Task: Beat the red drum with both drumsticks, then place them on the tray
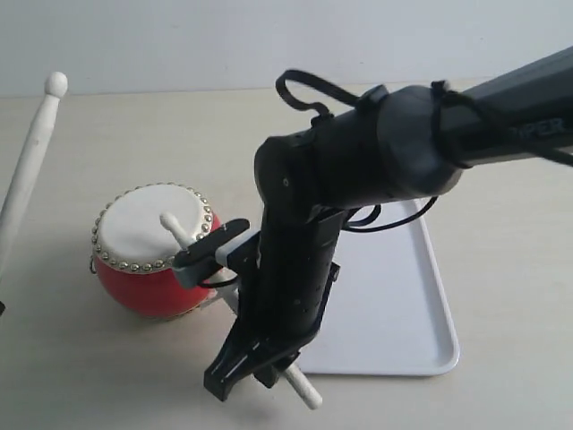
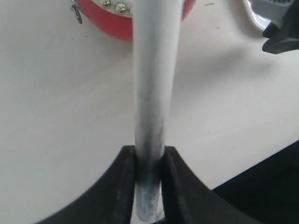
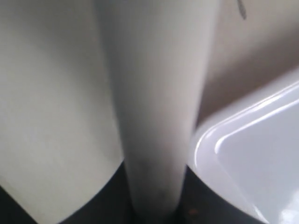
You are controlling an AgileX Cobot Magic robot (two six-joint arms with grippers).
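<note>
Now the left gripper (image 2: 149, 186) clamps a stick (image 1: 31, 152) raised beside the drum (image 1: 148, 255). The right gripper (image 3: 154, 205) clamps the other stick (image 3: 159, 93), tip over the drum skin, with the tray (image 1: 403, 296) just beside.

We find only one piece of writing, and it stands on the dark upper casing of the right arm (image 1: 515, 94), close to the right edge of the exterior view. There, pale capital letters (image 1: 548, 128) read "PER" as far as we can make out. The beginning of the word is crossed by a black cable (image 1: 474, 112) and is too blurred to settle. In both wrist views we can read nothing.
</note>
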